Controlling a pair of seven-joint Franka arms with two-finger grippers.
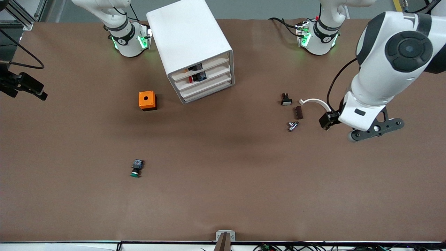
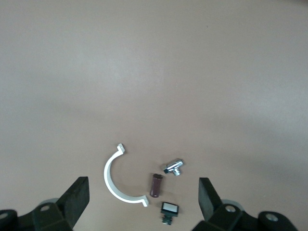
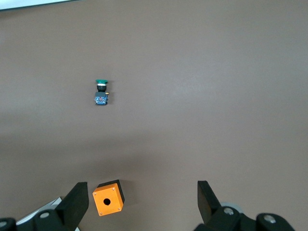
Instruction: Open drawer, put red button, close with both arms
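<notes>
The white drawer cabinet [image 1: 190,42] stands between the arms' bases, its drawer fronts flush. The red button [image 1: 195,77] shows through the clear front of the second drawer from the top. My left gripper [image 2: 143,191] is open and empty, high over a cluster of small parts toward the left arm's end of the table. Its fingers show at the end of the left arm [image 1: 390,69] in the front view. My right gripper [image 3: 143,195] is open and empty, high over the orange box with a hole [image 3: 108,197]. It is at the left edge of the front view.
The orange box [image 1: 147,100] sits beside the cabinet. A green-capped button [image 1: 136,167] lies nearer the front camera. Under my left gripper lie a white curved clip [image 2: 113,180], a brown piece [image 2: 155,185], a chrome fitting [image 2: 174,167] and a white-capped button [image 2: 169,211]. A dark item sits in the top drawer [image 1: 195,67].
</notes>
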